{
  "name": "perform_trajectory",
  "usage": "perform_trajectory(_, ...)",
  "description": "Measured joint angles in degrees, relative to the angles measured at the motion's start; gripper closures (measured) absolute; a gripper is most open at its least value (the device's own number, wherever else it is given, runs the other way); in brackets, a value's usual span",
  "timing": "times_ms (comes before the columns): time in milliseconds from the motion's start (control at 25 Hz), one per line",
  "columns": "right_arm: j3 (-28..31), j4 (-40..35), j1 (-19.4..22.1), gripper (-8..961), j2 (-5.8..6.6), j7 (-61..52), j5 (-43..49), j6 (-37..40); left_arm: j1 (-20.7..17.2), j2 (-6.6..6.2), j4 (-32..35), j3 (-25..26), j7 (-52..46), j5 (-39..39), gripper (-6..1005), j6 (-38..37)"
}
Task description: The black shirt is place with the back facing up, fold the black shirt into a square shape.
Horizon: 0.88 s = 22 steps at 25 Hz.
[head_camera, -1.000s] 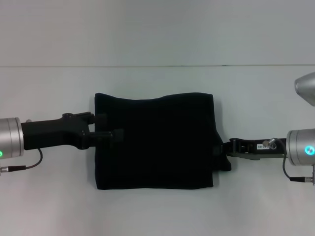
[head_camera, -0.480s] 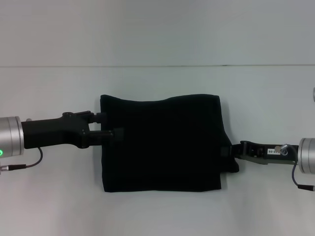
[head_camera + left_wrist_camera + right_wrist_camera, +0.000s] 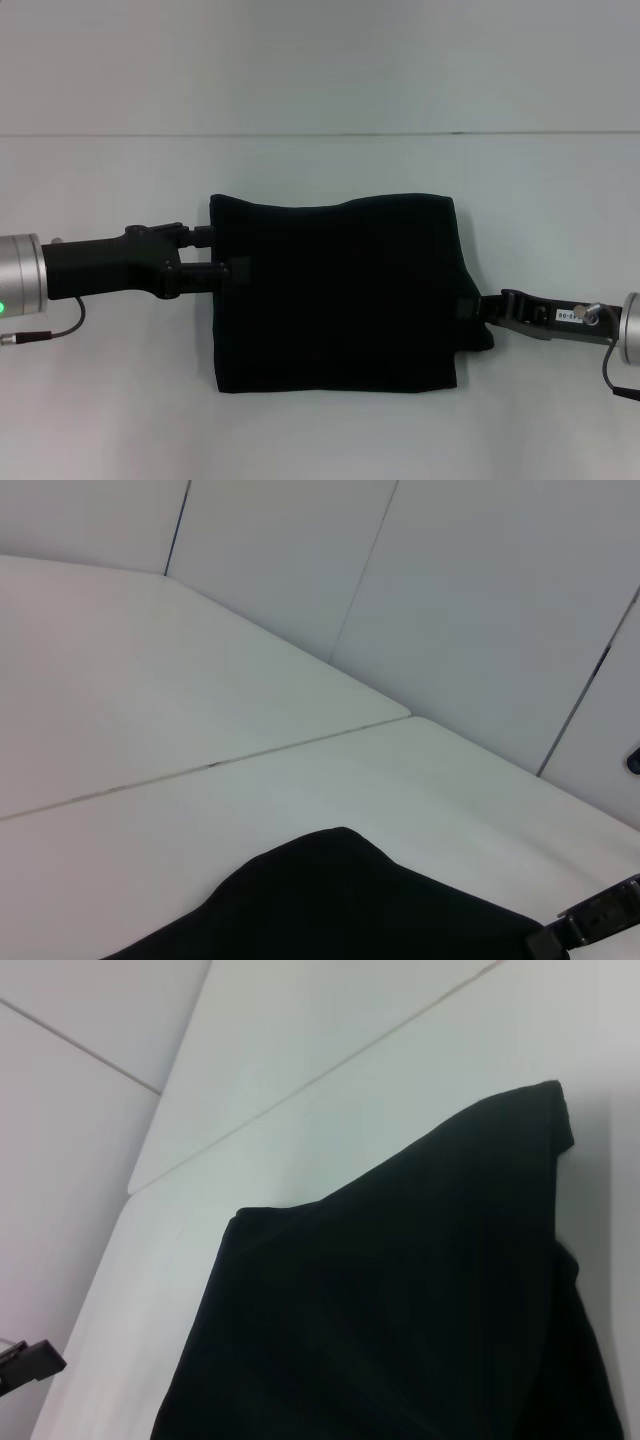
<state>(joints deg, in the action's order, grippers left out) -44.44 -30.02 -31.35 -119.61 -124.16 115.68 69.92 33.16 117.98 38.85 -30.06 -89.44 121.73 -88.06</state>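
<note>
**Folded shirt between two level arms**

Reached in level from the left: left gripper (image 3: 228, 253), fingers spread, tips over the left edge of the black shirt (image 3: 340, 292). Lay folded into a near-square on the white table (image 3: 320, 430). Pinched shut on the shirt's right edge: right gripper (image 3: 484, 310), arm level.

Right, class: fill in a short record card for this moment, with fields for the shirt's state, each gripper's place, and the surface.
Shirt state: the black shirt lies folded into a rough rectangle, no lettering showing
Left gripper: at the shirt's left edge, fingertips over the fabric
Right gripper: at the shirt's lower right edge, where the fabric bunches
Surface: white table, a seam line across it behind the shirt
</note>
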Motion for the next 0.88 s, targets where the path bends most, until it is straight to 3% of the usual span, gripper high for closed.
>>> perform_trajectory(880, 0.14, 1.1, 1.34, 921, -0.28, 2.92, -1.63, 2.92, 0.58, -0.13, -0.27, 0.0, 0.23, -0.27, 125, 0.09)
